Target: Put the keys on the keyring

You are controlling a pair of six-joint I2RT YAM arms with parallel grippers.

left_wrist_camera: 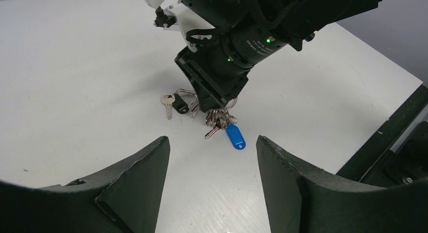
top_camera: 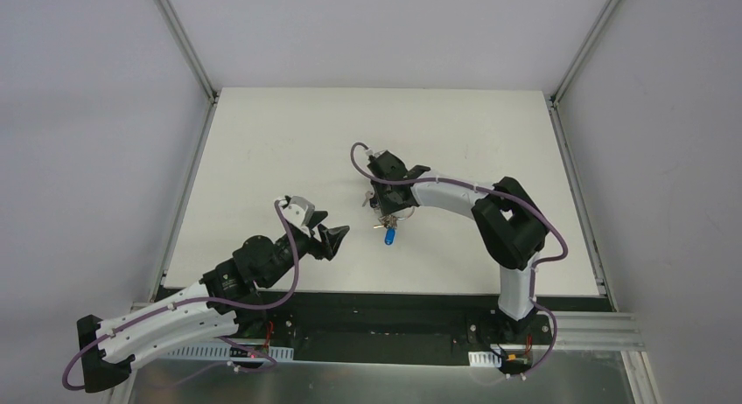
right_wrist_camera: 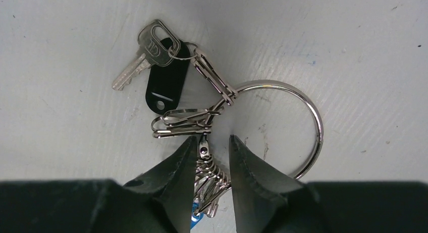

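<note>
The keyring (right_wrist_camera: 315,122), a thin silver wire ring, lies flat on the white table. Wire clips link it to a plain silver key (right_wrist_camera: 146,51) and a black tag (right_wrist_camera: 166,86). My right gripper (right_wrist_camera: 212,139) points down over the ring, jaws narrowed onto a bunch of small silver clips (right_wrist_camera: 217,177) that touches both fingers. The blue tag (left_wrist_camera: 235,136) lies just beside that bunch, also seen from above (top_camera: 388,237). My left gripper (left_wrist_camera: 212,138) hovers open a short way left of the keys, nothing between its fingers.
The white table (top_camera: 262,142) is bordered by metal rails at left and right and a dark strip along its near edge (top_camera: 376,301). Grey walls surround it. The right arm (top_camera: 503,220) reaches in from the right.
</note>
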